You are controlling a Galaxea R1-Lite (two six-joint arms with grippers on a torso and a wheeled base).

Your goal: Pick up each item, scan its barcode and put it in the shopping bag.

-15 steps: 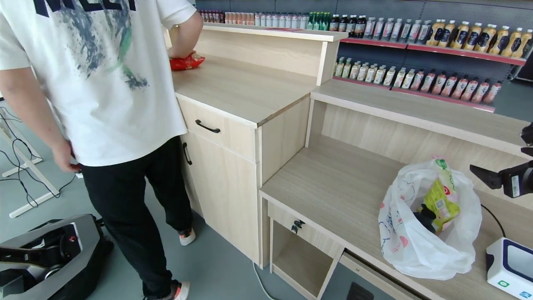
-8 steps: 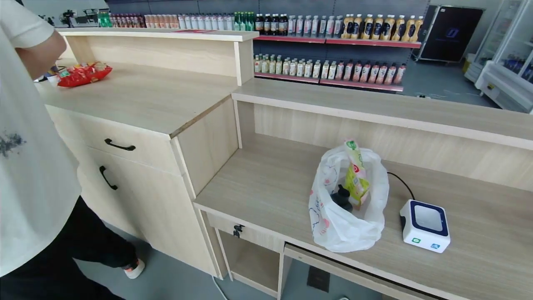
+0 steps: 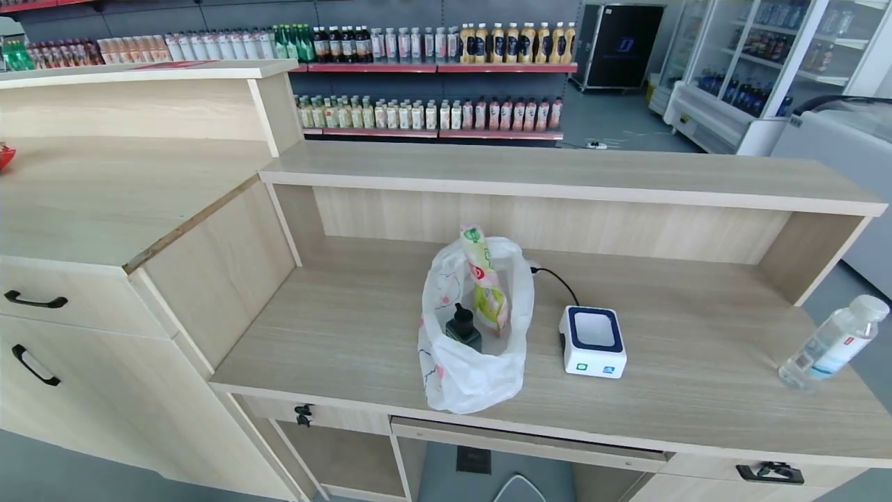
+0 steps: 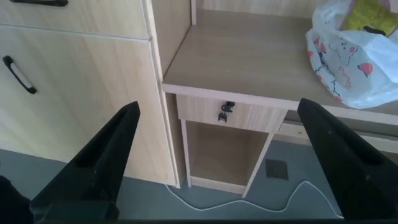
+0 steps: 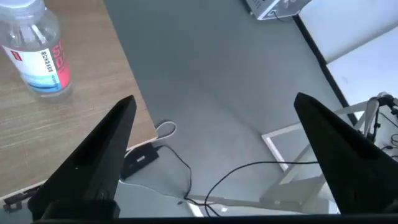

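The bag [image 3: 460,380] stood open near the middle of the surface [image 3: 697,348], slightly toward its front edge. Inside it a green packet [image 3: 488,293] stood upright against the back wall, its top poking above the rim. A dark bottle [image 3: 463,328] sat in front of the packet, at its 7 o'clock. The scanner [image 3: 592,340] lay just beside the bag at its 3 o'clock, window up, apart from the plastic. Its cable [image 3: 557,279] ran off toward 11 o'clock behind the bag. The water bottle [image 3: 833,343] stood at the surface's right end, well apart from the scanner, at its 3 o'clock. A red item [image 3: 3,156] lay on the raised counter [image 3: 104,195] far off at the bag's 10 o'clock, cut by the frame edge.

The left gripper [image 4: 219,109] hung over the floor, in front of and below the surface's left corner and its keyed drawer [image 4: 249,115]. Its fingers [image 4: 99,168] were spread wide and held nothing. The right gripper [image 5: 214,99] hung over the floor [image 5: 217,56] off the surface's right end, near the water bottle but apart from it. Its fingers [image 5: 93,162] were likewise spread wide and held nothing.
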